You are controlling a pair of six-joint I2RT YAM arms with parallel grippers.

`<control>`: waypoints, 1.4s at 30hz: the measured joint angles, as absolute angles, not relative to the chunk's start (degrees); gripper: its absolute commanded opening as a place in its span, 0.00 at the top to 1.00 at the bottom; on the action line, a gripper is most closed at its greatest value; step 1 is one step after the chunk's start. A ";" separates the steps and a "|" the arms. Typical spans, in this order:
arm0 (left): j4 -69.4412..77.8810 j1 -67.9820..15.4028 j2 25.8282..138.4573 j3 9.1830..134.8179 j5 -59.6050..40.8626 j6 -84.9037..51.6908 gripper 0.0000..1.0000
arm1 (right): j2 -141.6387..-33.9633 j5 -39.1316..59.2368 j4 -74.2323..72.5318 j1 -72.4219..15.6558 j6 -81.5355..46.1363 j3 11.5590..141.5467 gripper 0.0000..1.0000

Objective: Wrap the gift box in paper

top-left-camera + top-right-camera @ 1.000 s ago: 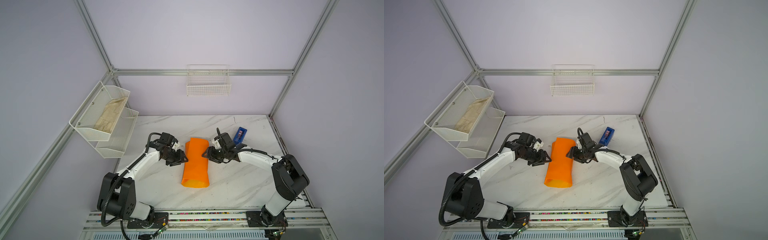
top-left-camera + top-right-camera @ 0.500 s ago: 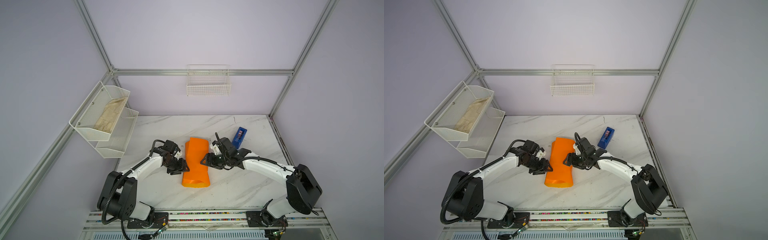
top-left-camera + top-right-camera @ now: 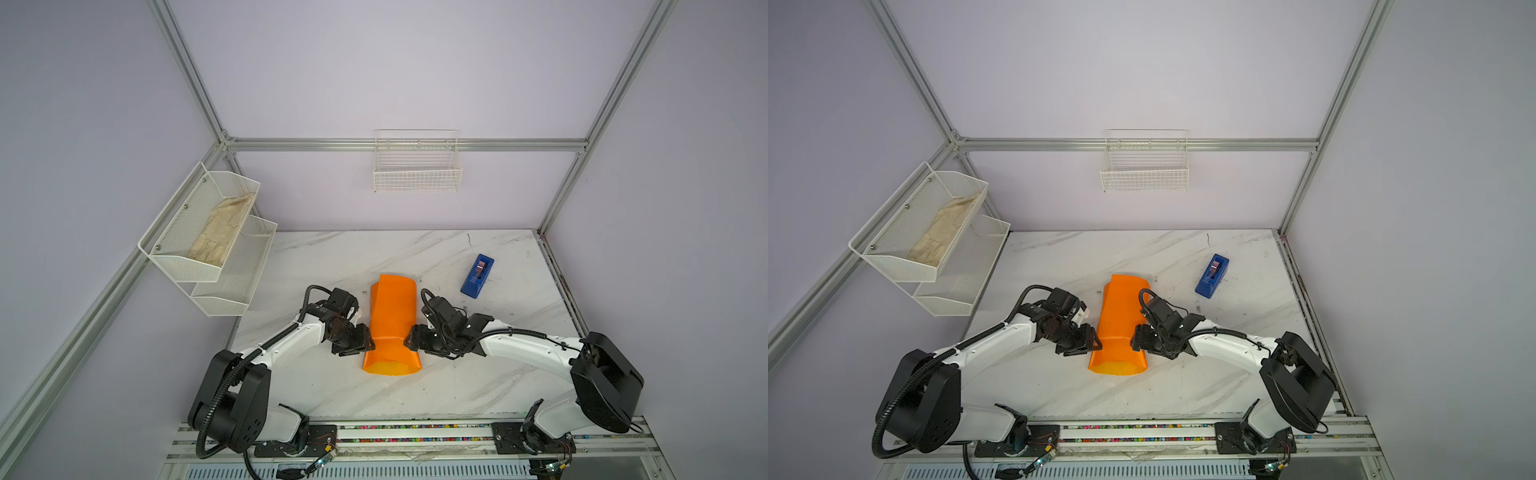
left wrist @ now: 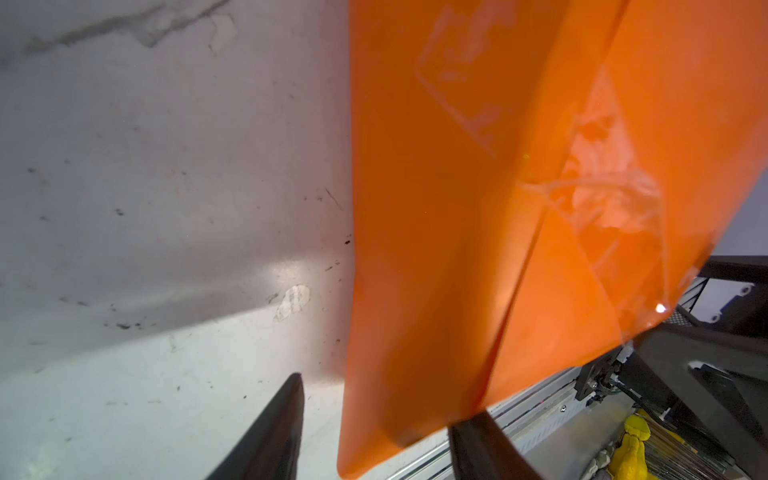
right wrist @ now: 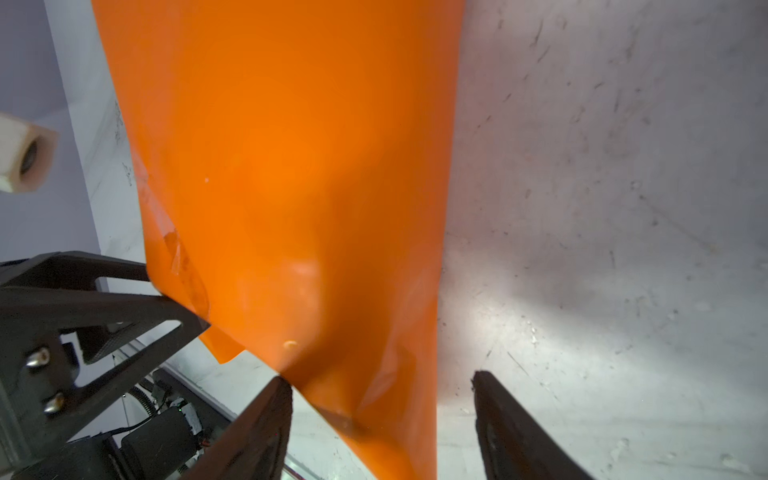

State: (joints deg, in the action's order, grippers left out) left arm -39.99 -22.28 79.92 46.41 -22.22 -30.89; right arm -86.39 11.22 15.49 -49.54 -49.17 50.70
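**Both claws flank the orange roll at mid-table**

We start at the bottom edge of both top views, where the mounting rail [image 3: 395, 432] carries the two arm bases. The white marble table [image 3: 332, 390] stretches away behind it.

Up to the centre of the frame now, and here is the action. The paper [image 3: 392, 320] lies on the table as a long orange roll running away from us. Its near end gapes open and shows yellower inside. Just above that end the roll narrows to a waist, and that is exactly where the claws sit. The left gripper [image 3: 362, 344] is at the roll's left edge and the right gripper [image 3: 411, 341] is at its right edge, facing each other across it.

From the left wrist camera we see the left gripper [image 4: 382, 399] with its fingers spread. The creased paper reaches in between them and stays clear of one finger. Over on the right wrist camera, the right gripper [image 5: 380, 377] is spread wide too, with the paper touching one finger and apart from the other. The gift box we cannot see in any view.

Further back, right of centre, a blue tape dispenser [image 3: 477, 276] stands well apart from the roll. On the left wall, a two-tier mesh shelf [image 3: 187, 268] holds a beige cloth [image 3: 222, 232] in its upper tier. At top centre, a white wire basket [image 3: 417, 178] hangs on the back wall.
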 measured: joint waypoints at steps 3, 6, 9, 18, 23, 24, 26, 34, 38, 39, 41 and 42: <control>-38.52 -22.28 80.03 45.93 -22.06 -31.05 0.50 | -86.89 10.55 13.34 -49.56 -49.95 49.34 0.34; -36.84 -22.28 80.20 45.45 -21.93 -31.24 0.51 | -87.48 9.85 10.92 -49.82 -50.70 48.10 0.36; -35.22 -22.33 80.31 44.73 -21.76 -31.77 0.54 | -87.94 9.54 8.67 -49.89 -51.00 46.85 0.38; -29.78 -22.98 82.72 42.61 -20.95 -32.40 0.61 | -88.95 6.35 1.96 -50.22 -52.03 44.31 0.46; -28.14 -24.25 83.11 42.06 -18.65 -32.42 0.63 | -89.82 3.88 -1.83 -50.72 -52.27 43.16 0.51; -27.83 -24.51 83.11 41.98 -18.09 -32.42 0.64 | -90.06 3.46 -2.33 -50.83 -52.29 43.11 0.53; -27.31 -24.93 83.11 41.78 -16.58 -32.42 0.65 | -90.56 2.57 -3.53 -51.00 -52.27 43.09 0.55; -25.50 -25.91 83.11 41.50 -12.27 -32.38 0.71 | -91.24 -1.80 -6.59 -52.31 -52.27 42.76 0.63; -24.32 -26.50 83.11 41.36 -11.49 -32.45 0.77 | -91.61 -3.75 -8.45 -52.71 -52.25 42.30 0.69; -24.10 -26.72 83.11 41.36 -11.40 -32.45 0.80 | -91.88 -4.19 -8.91 -52.80 -52.21 42.28 0.72; -23.53 -27.16 83.11 41.34 -11.18 -32.69 0.85 | -92.42 -5.10 -9.80 -53.10 -52.16 42.28 0.81; -23.20 -27.44 83.11 41.34 -11.07 -32.84 0.89 | -92.66 -5.43 -10.11 -53.23 -52.23 42.28 0.86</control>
